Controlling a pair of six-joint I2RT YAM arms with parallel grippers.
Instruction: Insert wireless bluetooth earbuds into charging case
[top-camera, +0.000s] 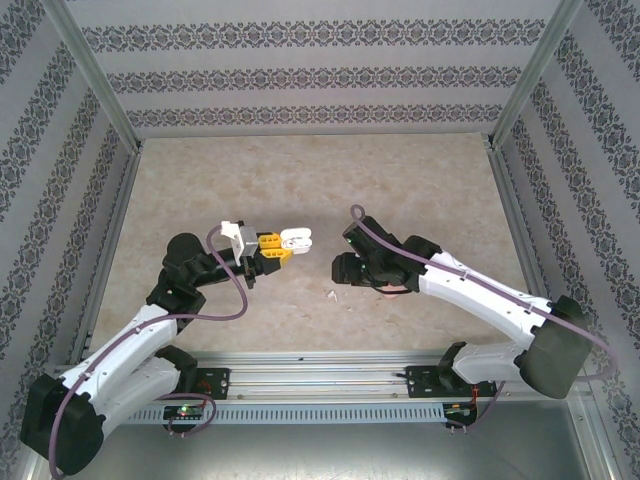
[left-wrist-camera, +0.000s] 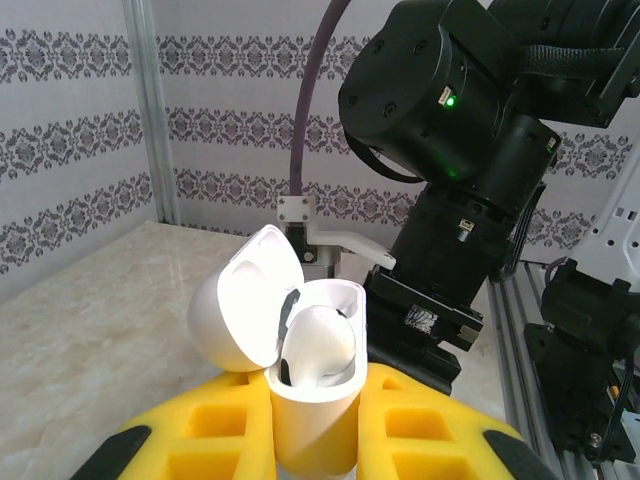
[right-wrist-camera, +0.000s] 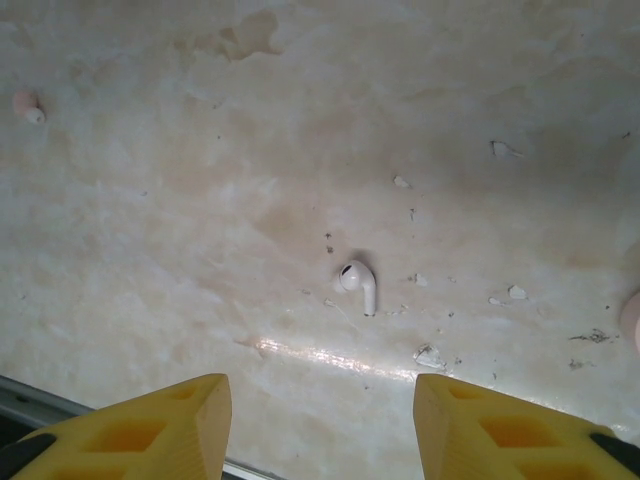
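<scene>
While the left hand (top-camera: 275, 245) is clenched on the charging case (left-wrist-camera: 315, 410), its yellow fingers (left-wrist-camera: 215, 435) press the case's lower body from both sides, w/ the top half sticking out past them. The lid (left-wrist-camera: 240, 312) is flipped open to the left on its hinge. A seated earbud (left-wrist-camera: 322, 340) (white, rounded) sits inside the open case.

On the R side, the right hand (right-wrist-camera: 320, 392) hangs released over the bench (right-wrist-camera: 150, 220), its fingers spread w/ nothing between them. A loose earbud (right-wrist-camera: 358, 282) lies on the bench just beyond the gap, stem pointing toward the hand, touching neither finger. A small pink bit (right-wrist-camera: 25, 103) rests well apart from it, near the top-left corner of the right wrist view. In the top view the two hands face each other mid-bench, near but apart.
</scene>
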